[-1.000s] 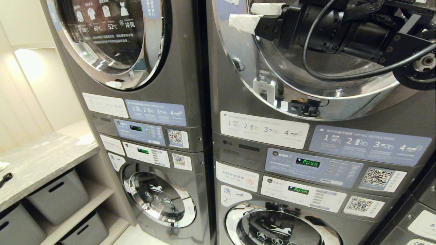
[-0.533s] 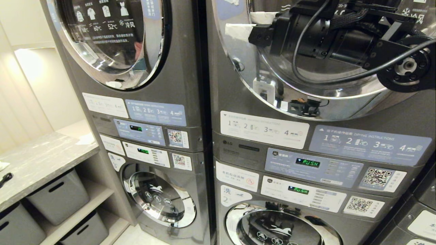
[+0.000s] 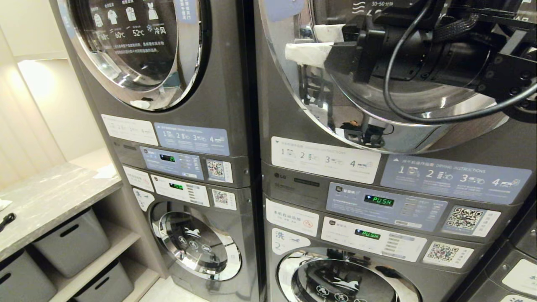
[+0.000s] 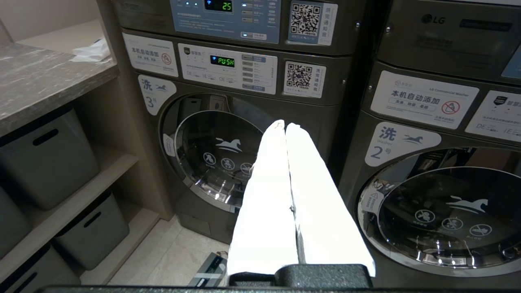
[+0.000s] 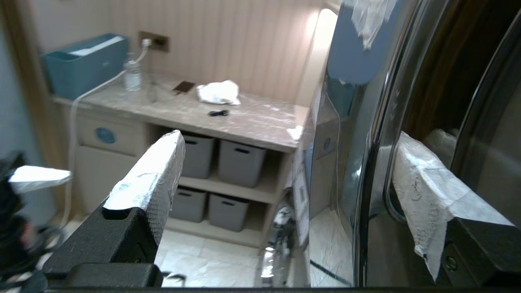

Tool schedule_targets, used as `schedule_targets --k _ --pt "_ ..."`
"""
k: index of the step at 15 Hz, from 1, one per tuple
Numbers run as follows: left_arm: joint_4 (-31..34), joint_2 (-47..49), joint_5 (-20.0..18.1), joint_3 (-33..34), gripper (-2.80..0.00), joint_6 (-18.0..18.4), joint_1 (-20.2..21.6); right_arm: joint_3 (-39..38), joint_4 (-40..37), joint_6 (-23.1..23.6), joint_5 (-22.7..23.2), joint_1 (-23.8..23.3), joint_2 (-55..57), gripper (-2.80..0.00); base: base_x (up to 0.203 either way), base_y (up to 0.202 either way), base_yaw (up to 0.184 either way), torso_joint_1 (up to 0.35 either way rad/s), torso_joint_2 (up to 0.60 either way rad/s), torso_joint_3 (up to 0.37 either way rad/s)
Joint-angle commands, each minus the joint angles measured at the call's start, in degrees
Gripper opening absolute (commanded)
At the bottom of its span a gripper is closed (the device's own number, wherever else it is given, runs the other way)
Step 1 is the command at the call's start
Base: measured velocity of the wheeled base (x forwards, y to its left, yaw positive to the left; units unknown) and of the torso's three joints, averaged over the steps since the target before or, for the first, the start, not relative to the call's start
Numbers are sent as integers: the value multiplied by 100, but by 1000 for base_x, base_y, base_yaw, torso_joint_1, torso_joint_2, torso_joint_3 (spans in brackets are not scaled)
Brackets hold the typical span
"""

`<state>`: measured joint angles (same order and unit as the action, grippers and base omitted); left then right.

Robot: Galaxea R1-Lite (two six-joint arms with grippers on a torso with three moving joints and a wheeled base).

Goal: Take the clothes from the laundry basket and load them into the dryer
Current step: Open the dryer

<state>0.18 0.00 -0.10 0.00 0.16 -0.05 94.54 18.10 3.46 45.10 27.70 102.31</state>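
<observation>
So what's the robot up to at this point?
The right gripper, wide open, is at the chrome rim of the upper right dryer door, one finger hooked behind its edge, apparently to pull it open. The left gripper hangs shut and empty near the lower washers. No clothes are in hand.

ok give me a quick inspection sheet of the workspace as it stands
surface: grey marble-look counter, a small black item at its near edge
job's things: upper right grey dryer's chrome-rimmed round door edge sits between the right gripper's fingers; basket and clothes: nothing seen
clutter: white crumpled cloth, clear plastic bottle, teal box
grippers: right gripper open at the door's left edge; left gripper shut, empty, low before the washers
cables: black cable looping off the right arm
surroundings: grey storage bins on shelves, stacked grey machines
</observation>
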Motion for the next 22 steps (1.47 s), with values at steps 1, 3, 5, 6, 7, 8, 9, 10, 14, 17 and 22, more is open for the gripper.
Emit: schedule_targets --k 1,3,5,6,7,8,9,10,14,17,22 --pt "-1 -18 1 0 -280 2 -3 -367 15 4 214 -45 -453 0 0 0 0 0 0 0" --pt "-1 -18 1 0 -280 2 -3 -843 17 -16 483 -132 -912 0 0 0 0 0 0 0" --pt "-1 -18 1 0 -280 2 -2 -1401 29 -72 734 -281 -1515 0 0 0 0 0 0 0" --pt "-1 -18 1 0 -280 -2 3 -1653 35 -145 900 -390 -1844 0 0 0 0 0 0 0" --pt "-1 -18 1 0 -280 2 -4 -1913 39 -278 1099 -541 -2211 0 0 0 0 0 0 0" --pt "-1 -18 1 0 -280 2 4 -2161 41 -454 1249 -671 -2584 0 0 0 0 0 0 0" --pt "-1 -18 1 0 -280 2 -2 -2456 45 -668 1333 -778 -3023 0 0 0 0 0 0 0" --pt "-1 -18 1 0 -280 2 5 -2769 48 -888 1380 -879 -3454 0 0 0 0 0 0 0" --pt "-1 -18 1 0 -280 2 -4 -4027 58 -1202 1288 -1102 -4910 0 0 0 0 0 0 0" --pt "-1 -18 1 0 -280 2 -4 -3965 33 -863 1247 -971 -4684 0 0 0 0 0 0 0" --pt "-1 -18 1 0 -280 2 2 -3243 -58 219 976 -586 -3445 0 0 0 0 0 0 0"
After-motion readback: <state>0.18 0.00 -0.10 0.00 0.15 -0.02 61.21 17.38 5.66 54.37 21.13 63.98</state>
